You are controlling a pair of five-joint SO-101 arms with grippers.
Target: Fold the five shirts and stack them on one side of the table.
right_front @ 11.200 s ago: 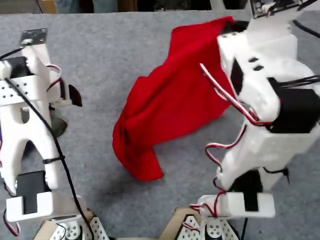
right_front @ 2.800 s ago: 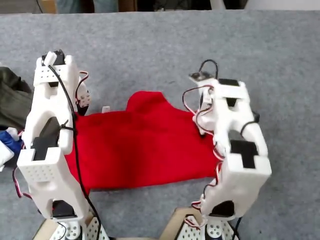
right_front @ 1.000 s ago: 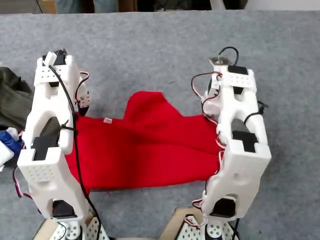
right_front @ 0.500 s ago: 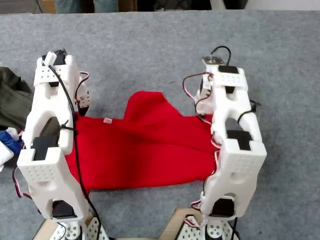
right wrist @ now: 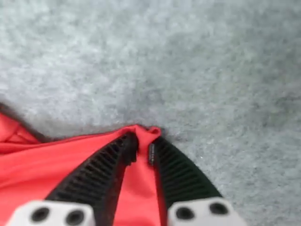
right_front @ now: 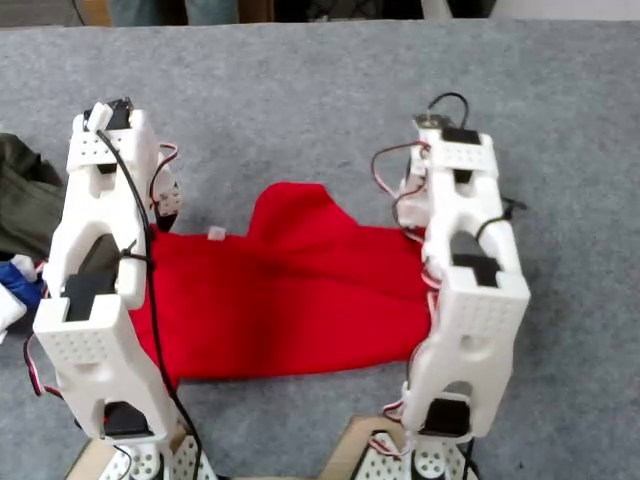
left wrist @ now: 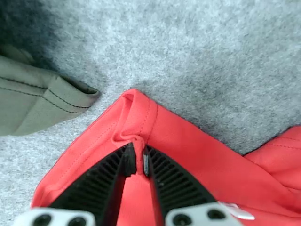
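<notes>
A soft red knit shirt point(right_front: 290, 300) lies spread in a broad, flattish band on the fuzzy grey felt table cover point(right_front: 300, 90), between the two white plastic arms on the near side of the table. One rounded flap of it pokes toward the far side. A small white tag point(right_front: 216, 234) sits at its far hem close to the left arm point(right_front: 95, 270).

The left gripper point(left wrist: 136, 161) has black ribbed fingers point(left wrist: 108, 181) drawn almost together, nipping a stitched, folded corner of the red cloth. The right gripper point(right wrist: 142, 145) pinches the opposite corner, its ribbed fingers pressed on a thin pucker of fabric just above the felt.

A crumpled olive-green woven garment point(right_front: 25, 205) with dark seam stitching lies near the left corner, apart from it. A blue-and-white cloth point(right_front: 12, 290) shows at the table's left edge. Grey felt runs wide beyond the shirt's far hem and to the right of the right arm point(right_front: 465, 290).
</notes>
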